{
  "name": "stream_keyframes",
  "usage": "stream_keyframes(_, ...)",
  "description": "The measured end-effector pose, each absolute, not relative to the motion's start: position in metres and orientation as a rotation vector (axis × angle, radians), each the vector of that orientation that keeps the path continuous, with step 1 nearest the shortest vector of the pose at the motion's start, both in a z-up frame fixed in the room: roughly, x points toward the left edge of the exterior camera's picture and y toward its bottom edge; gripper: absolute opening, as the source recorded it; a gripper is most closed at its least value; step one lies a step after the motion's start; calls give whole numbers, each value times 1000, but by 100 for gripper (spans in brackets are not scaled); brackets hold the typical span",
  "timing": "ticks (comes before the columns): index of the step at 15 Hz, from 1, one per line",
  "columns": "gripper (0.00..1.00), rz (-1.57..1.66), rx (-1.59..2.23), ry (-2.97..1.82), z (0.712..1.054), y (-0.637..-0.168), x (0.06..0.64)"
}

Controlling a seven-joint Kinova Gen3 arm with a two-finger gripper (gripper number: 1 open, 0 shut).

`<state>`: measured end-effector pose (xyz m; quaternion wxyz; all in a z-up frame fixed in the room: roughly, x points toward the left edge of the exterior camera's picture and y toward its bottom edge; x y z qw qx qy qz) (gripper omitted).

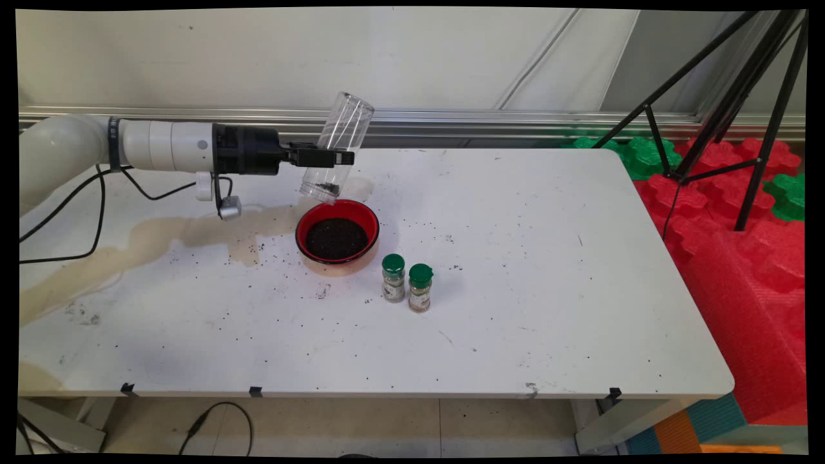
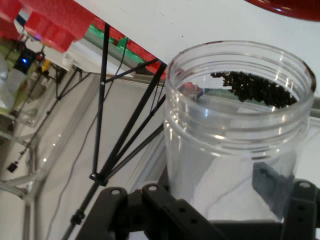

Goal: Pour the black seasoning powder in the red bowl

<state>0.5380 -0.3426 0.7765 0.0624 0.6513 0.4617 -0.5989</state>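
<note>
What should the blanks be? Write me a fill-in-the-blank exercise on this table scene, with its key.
1. The gripper holds a clear jar tipped mouth-down over the ____ bowl.
2. The bowl is filled with ____ granules.
3. Near the bowl stand ____ spice jars with green lids.
4. A few granules remain at the jar's ____.

Missing words: red; black; two; mouth

White surface (image 1: 548, 270), stained tan at left, dark granules scattered over it. Round red bowl (image 1: 361, 218) with black rim, filled with dark granules, near centre-left. Two small glass spice jars with green caps (image 1: 407, 281) upright, just right of bowl, side by side. Black tripod (image 1: 728, 103) and red/green foam floor tiles (image 1: 760, 245) beyond right edge.
</note>
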Motion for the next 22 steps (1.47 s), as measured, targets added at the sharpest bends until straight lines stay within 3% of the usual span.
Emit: stream_keyframes(22, 0, -2015, 1442, 2412, 780, -352, 540)
